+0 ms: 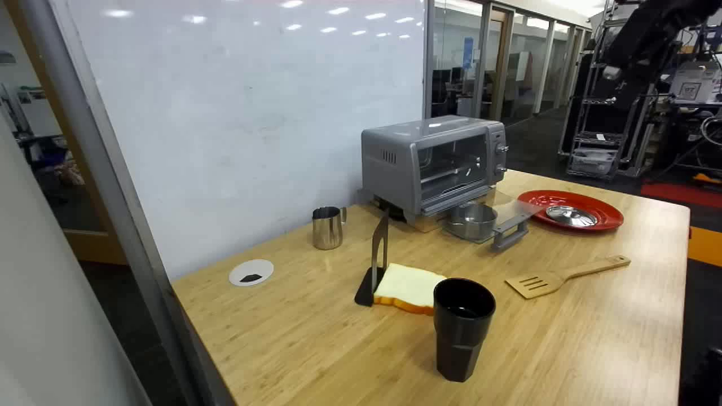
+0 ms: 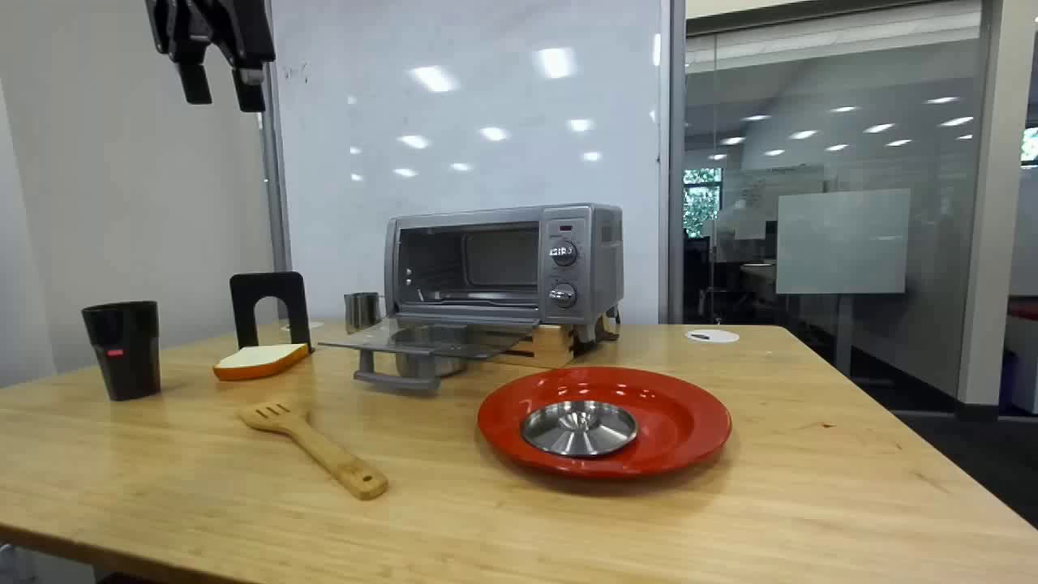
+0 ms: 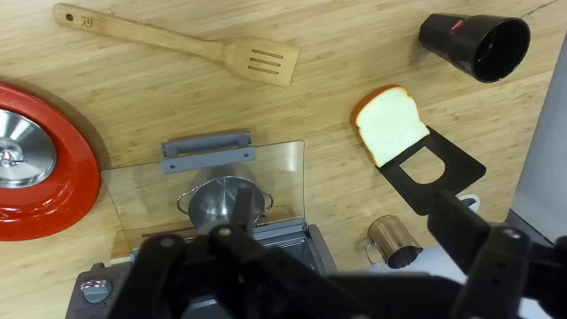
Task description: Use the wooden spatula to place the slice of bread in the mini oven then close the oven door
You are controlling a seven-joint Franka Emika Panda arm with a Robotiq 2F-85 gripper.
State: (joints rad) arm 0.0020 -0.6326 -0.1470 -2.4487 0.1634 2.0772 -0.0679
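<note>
Black and tapering, a cup (image 2: 123, 353) stands far left in an exterior view. Next, in the upper left, the gripper (image 2: 225, 91) hangs released, jaws wide apart. At left centre, the slice of bread (image 2: 258, 362) lies against a black bookend (image 2: 269, 285). Then the wooden spatula (image 2: 318, 444), flat on the table (image 2: 811, 487), lower left. Mid-frame, the mini oven (image 2: 545, 268) has its oven door (image 2: 491, 339) down above a steel pot (image 2: 448, 365); right of centre, a red plate (image 2: 689, 410) holds a metal lid (image 2: 578, 427).

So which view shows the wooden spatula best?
The wrist view: it shows the wooden spatula whole, largest and from above, its three slots and handle hole clear. Both exterior views also show it whole, but smaller and at a slant.
</note>
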